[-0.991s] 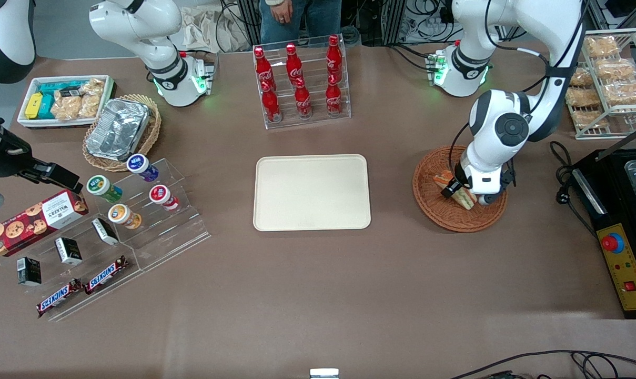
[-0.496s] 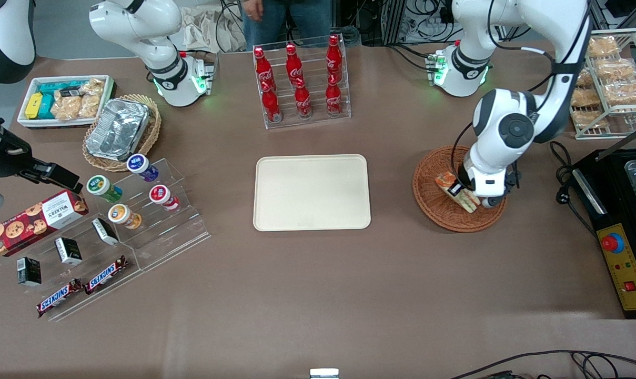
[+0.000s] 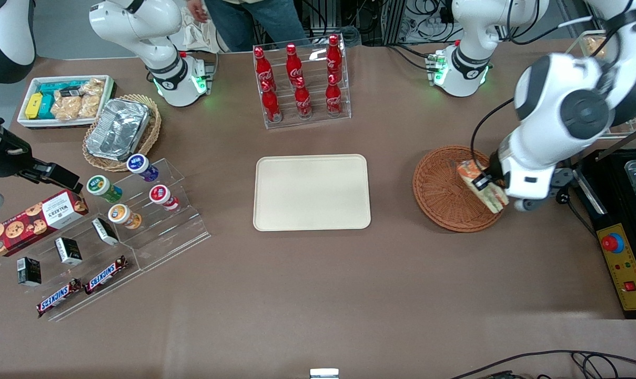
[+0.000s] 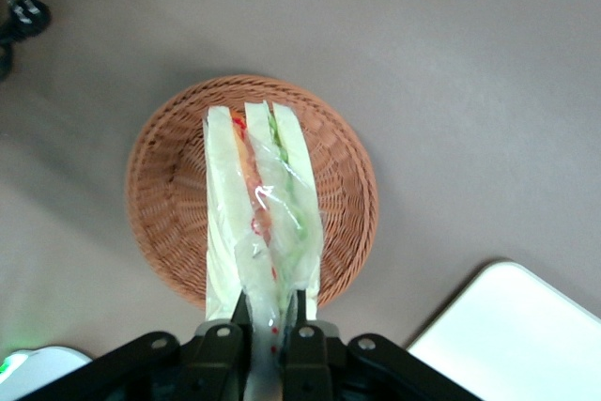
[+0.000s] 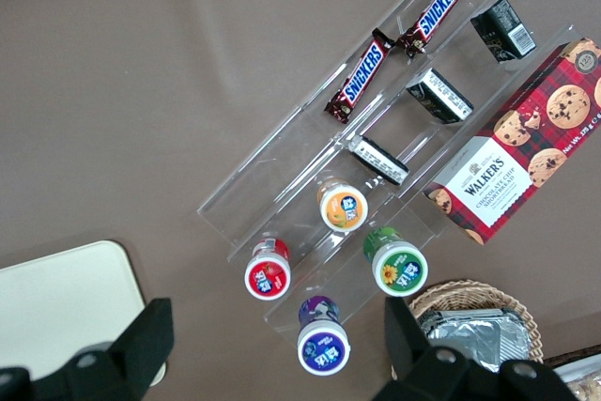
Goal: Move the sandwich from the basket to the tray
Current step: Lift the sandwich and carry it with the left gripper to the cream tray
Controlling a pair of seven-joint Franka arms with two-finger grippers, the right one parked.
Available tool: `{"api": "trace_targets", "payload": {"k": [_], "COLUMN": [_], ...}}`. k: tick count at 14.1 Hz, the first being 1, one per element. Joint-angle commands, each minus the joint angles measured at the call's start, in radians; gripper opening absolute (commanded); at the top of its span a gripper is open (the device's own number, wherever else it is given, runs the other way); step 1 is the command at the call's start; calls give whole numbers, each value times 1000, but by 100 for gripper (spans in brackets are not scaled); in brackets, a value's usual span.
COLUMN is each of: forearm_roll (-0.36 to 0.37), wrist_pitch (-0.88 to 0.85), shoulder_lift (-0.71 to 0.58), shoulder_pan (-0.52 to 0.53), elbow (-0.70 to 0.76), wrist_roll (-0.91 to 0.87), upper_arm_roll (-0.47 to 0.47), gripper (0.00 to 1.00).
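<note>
Your left arm's gripper (image 3: 487, 185) hangs above the basket (image 3: 440, 185), its jaws closed on the sandwich (image 3: 481, 185), which is lifted clear of the wicker. In the wrist view the sandwich (image 4: 258, 223) is a wedge of pale bread slices in clear, glossy film, with red, orange and green layers showing between them; the fingers (image 4: 299, 312) pinch its end, and the round, reddish-brown woven basket (image 4: 160, 204) lies below with its floor bare. A corner of the tray (image 4: 512, 335) shows beside it.

The tray (image 3: 311, 192) is flat, cream-coloured and rectangular with rounded corners and a low rim, and nothing rests on it. It lies near the basket toward the parked arm's end, with a strip of plain brown table (image 3: 391, 263) between them.

Farther from the front camera than the tray stands a clear rack of red bottles (image 3: 301, 84). Toward the parked arm's end, a stepped acrylic stand (image 3: 139, 221) holds small round tubs, dark cartons and two Snickers bars. A black box with a red button (image 3: 620, 252) lies just beside the basket at the working arm's end; from the front, you probably cannot judge how high the sandwich hangs.
</note>
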Motion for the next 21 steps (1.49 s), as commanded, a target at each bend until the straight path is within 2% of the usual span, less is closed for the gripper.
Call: {"api": "trace_targets", "payload": {"k": [1,3,9,12,16,19,21], "forearm_roll": [-30,-32,-29,-29,-32,-119,-124], "wrist_pitch": [-145,-170,-172,-166,-158,-140,-82], "shoulder_lift": [27,26,26,44,93,116,122], "shoulder_pan": [3,5,-10,-35,-124,-132,-155], "elbow": [169,218,217,209,220,215,208], "wrist_roll": [102,125,128,124,115,29,19], "upper_arm_roll": [27,36,24,-28,-83,-149,-192], "gripper": [0,0,0,0,0,0,0]}}
